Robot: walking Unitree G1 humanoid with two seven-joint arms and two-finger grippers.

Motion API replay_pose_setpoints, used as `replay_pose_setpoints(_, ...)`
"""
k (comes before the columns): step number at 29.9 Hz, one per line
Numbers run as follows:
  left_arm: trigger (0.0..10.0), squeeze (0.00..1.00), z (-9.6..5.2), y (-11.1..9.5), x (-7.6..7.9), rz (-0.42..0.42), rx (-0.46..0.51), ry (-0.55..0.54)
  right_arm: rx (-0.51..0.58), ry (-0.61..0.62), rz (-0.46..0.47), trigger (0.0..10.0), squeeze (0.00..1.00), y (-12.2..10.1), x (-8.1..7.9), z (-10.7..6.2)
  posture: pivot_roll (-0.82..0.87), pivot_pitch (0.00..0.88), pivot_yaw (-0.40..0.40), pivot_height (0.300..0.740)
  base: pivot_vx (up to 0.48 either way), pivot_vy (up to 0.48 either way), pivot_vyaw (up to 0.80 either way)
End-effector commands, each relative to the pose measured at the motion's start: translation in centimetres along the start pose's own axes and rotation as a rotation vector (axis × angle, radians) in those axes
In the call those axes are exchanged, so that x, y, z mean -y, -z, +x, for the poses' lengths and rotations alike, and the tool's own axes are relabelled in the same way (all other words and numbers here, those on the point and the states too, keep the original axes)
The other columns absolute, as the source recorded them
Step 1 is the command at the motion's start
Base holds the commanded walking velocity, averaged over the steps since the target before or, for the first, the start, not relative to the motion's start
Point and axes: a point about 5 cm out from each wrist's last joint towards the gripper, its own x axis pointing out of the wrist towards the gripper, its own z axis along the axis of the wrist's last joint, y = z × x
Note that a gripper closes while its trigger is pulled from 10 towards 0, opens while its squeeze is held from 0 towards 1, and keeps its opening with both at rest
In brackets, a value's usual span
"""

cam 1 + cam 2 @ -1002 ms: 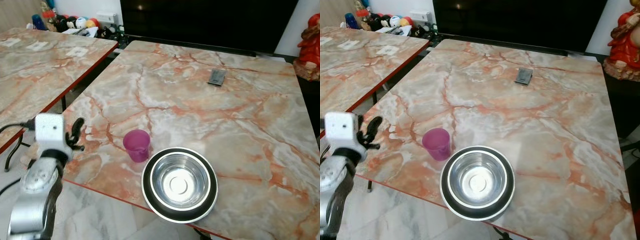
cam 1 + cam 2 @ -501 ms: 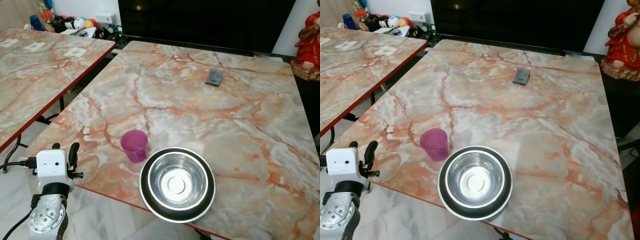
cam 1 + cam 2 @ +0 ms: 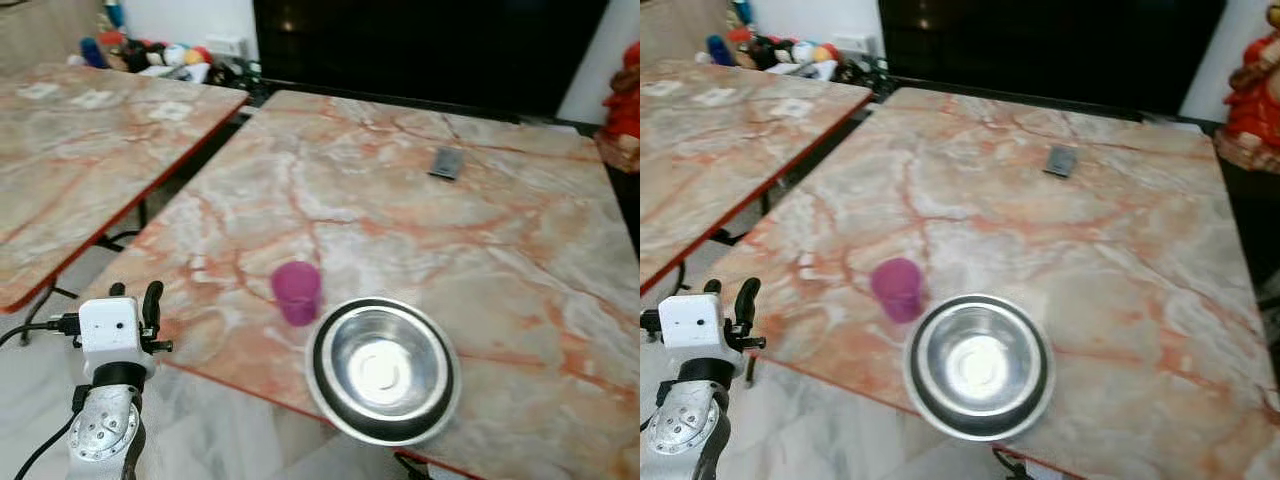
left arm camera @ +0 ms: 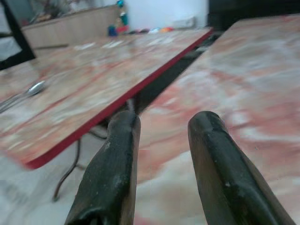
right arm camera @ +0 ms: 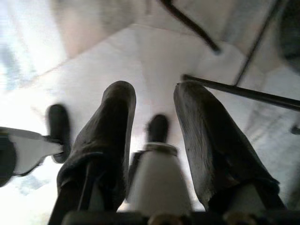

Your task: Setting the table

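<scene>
Round steel bowl with black rim, near front edge of marble surface; translucent purple plastic cup just beside. Small dark flat device far back. Left pincer off the corner, fingers parted, empty; right pincer parted over floor.

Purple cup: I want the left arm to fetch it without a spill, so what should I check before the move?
1. Purple cup upright on the table: ok.
2. Cup apart from the steel bowl: ok, a small gap.
3. Left tool open and holding nothing: ok.
4. Left tool at cup height: ok, it sits about that high at the table's near edge.
5. Cup contents: cannot tell, picture blurred.
6. Right tool out of the way: ok, pointing at the floor.
</scene>
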Motion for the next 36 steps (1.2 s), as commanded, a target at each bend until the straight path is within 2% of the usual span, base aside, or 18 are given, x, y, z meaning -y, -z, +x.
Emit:
replay_pose_setpoints(1,10.0,0.00,0.12,-0.29,-0.04,0.008,0.021,0.004,-0.030,0.000,0.005,10.0,0.00,0.91,-0.03,-0.13,0.08,0.112,0.025,0.740,0.000,0.480,0.00)
replay_pose_setpoints(26,10.0,0.00,0.51,-0.33,0.32,-0.022,0.021,0.014,-0.030,0.001,0.011,10.0,0.00,0.89,-0.12,-0.12,0.09,0.131,0.027,0.740,0.000,0.480,0.00)
replay_pose_setpoints(36,10.0,0.00,0.31,-0.39,-0.07,-0.020,0.024,-0.012,-0.029,-0.002,0.008,10.0,0.00,0.80,-0.08,-0.11,0.09,0.139,0.021,0.740,0.000,0.480,0.00)
